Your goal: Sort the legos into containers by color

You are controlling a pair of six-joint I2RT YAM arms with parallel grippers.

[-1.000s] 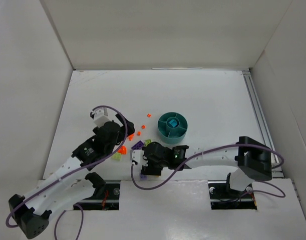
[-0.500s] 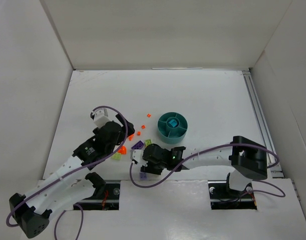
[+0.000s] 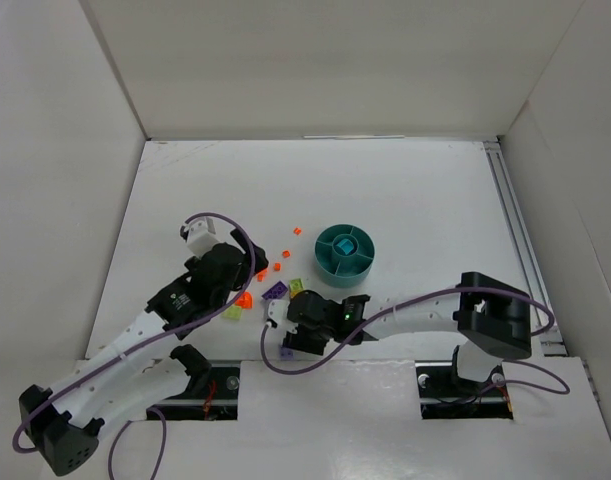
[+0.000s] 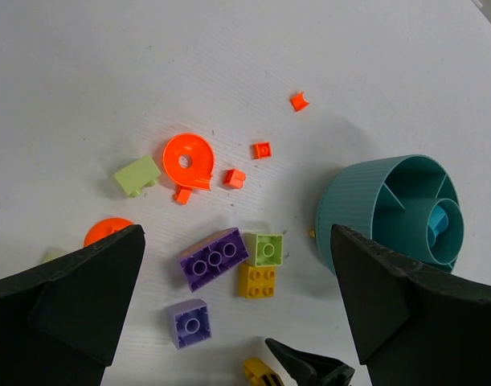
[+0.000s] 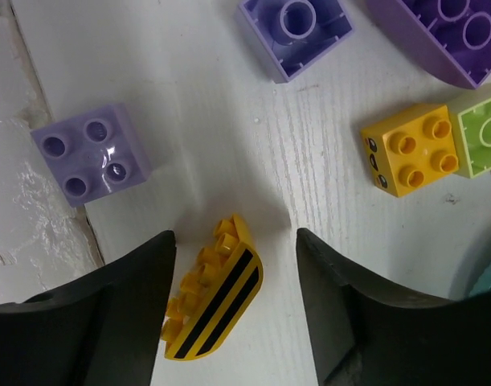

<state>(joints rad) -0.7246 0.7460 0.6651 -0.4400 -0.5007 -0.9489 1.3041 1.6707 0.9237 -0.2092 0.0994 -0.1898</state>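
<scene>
Right wrist view: right gripper [image 5: 235, 241], jaws parted, straddles the yellow striped brick [image 5: 217, 297], seemingly lined up to pinch it. Left gripper [image 4: 237, 241] hangs wide, empty.

The left arm [image 3: 120, 348] angled forward and to the right, the left gripper [image 4: 235, 241] spread wide and facing down. The right arm [image 3: 415, 311] lay stretched low toward the left, the right gripper [image 5: 231, 257] with jaws parted.
</scene>
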